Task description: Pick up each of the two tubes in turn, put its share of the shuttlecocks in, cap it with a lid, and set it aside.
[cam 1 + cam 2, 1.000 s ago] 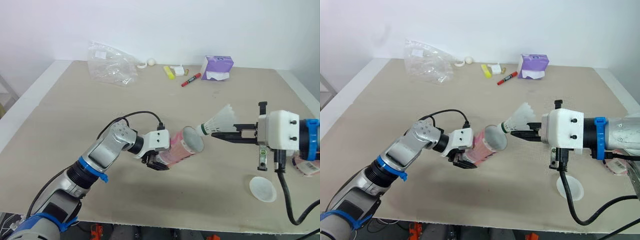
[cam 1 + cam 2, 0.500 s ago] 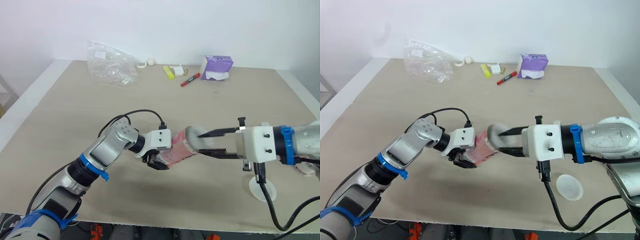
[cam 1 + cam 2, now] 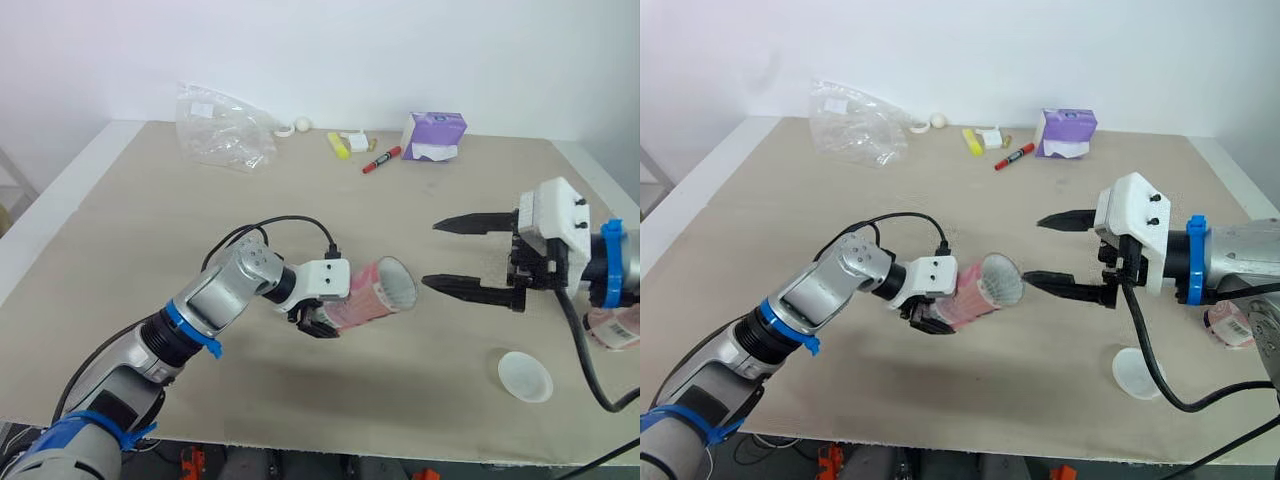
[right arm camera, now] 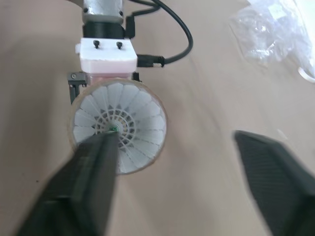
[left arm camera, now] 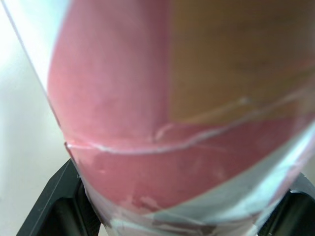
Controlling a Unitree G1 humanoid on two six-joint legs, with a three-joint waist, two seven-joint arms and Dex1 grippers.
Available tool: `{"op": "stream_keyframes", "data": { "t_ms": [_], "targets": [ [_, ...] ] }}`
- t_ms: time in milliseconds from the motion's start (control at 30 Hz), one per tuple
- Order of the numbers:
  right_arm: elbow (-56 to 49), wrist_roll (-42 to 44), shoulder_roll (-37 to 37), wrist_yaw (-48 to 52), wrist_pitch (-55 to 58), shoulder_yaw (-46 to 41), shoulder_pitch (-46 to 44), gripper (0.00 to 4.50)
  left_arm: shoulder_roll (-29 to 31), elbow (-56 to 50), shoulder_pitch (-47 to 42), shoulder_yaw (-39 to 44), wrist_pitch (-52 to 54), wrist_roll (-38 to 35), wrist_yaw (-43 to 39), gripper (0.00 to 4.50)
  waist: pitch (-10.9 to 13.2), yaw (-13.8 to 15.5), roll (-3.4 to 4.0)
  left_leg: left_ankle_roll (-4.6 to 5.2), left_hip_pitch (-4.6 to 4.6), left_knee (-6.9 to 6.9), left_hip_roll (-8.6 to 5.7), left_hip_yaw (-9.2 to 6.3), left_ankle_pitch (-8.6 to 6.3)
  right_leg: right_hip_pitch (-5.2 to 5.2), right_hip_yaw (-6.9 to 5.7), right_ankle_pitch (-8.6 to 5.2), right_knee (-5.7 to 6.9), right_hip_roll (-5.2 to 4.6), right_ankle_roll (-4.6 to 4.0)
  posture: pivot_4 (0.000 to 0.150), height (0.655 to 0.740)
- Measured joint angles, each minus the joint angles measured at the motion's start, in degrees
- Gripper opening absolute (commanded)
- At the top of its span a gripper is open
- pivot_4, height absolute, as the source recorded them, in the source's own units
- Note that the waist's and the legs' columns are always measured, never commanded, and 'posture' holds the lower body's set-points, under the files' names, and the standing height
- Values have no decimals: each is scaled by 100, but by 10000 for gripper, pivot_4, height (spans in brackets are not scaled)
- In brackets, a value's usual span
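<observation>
L gripper (image 3: 322, 314): clamped round the pink tube (image 3: 372, 297), held off the table (image 3: 150, 220), front-centre.
Tube axis: approx. level, open mouth facing robot's R, straight at the R gripper (image 3: 430, 254).
R gripper: fingers spread wide, empty, near the mouth but apart.
Shuttlecock (image 4: 118, 127): inside tube, skirt toward mouth.
Lid (image 3: 525, 377): flat on table by R arm. R is nearer, so prob. it caps, pushing along the tube axis.

Far across the table (image 3: 120, 230) lie a crumpled plastic bag (image 3: 222, 128); a red marker (image 3: 381, 160); a purple packet (image 3: 434, 136).
</observation>
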Motion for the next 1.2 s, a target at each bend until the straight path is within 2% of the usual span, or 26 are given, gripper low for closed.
{"op": "stream_keyframes", "data": {
  "t_ms": [33, 200, 333, 500, 700, 800, 1000, 1200],
  "targets": [
    [9, -71, -7, 6, -32, 79, -24, 23026, -8, 21, -25, -16, -6, 21, 8, 33717, 0, -1, 1, 0, 0, 0, 0, 0, 1, -1, 0, 1, 0, 0, 2, 1500, 7400],
    [6, -601, -20, 69, -308, 857, -308, 351, -30, 59, -78, -59, -72, 116, 30, 33717, 0, -3, 1, -3, -1, 0, 2, 0, 4, -4, 0, 2, 1, 3, 5, 1500, 7400],
    [1, -952, 79, 131, -406, 1493, -742, 351, -38, 54, -87, -67, -65, 129, 30, 33717, 0, -3, 0, -3, -2, 1, 2, 2, 4, -4, 1, 2, 1, 3, 5, 1500, 7400],
    [182, -1620, 604, 256, -352, 2761, -1662, 351, -65, 70, -101, -62, -45, 179, 38, 33717, 1, -12, 0, -3, -3, 5, 1, 5, 5, -5, 4, 5, 1, 4, 5, 1500, 7400],
    [644, -2403, 1123, 506, -261, 3698, -2287, 351, -112, 156, -80, 22, 45, 185, 51, 33717, -8, -14, -8, -4, 2, 6, 6, 3, 6, -2, 0, 7, 5, 9, 3, 1500, 7400],
    [840, -2718, 1309, 651, -351, 3919, -2379, 351, -99, 188, -75, 14, 80, 218, 48, 33717, -32, -33, -32, -7, 25, 6, 23, 3, 7, 11, 0, 12, 6, 24, -6, 1500, 7400],
    [1145, -3035, 1666, 864, -432, 3982, -2468, 351, -87, 237, -45, 21, 123, 327, 95, 33717, -38, -37, -34, -10, 86, 1, 42, -2, 10, 25, -24, 32, 10, 29, -25, 1500, 7400],
    [1272, -3245, 1793, 1066, -609, 3955, -2482, 351, -96, 236, 5, 66, 149, 333, 93, 33717, -57, -37, -18, -26, 91, -3, 58, -1, 19, 20, -47, 36, 12, 29, -31, 1500, 7400]
  ]
}}
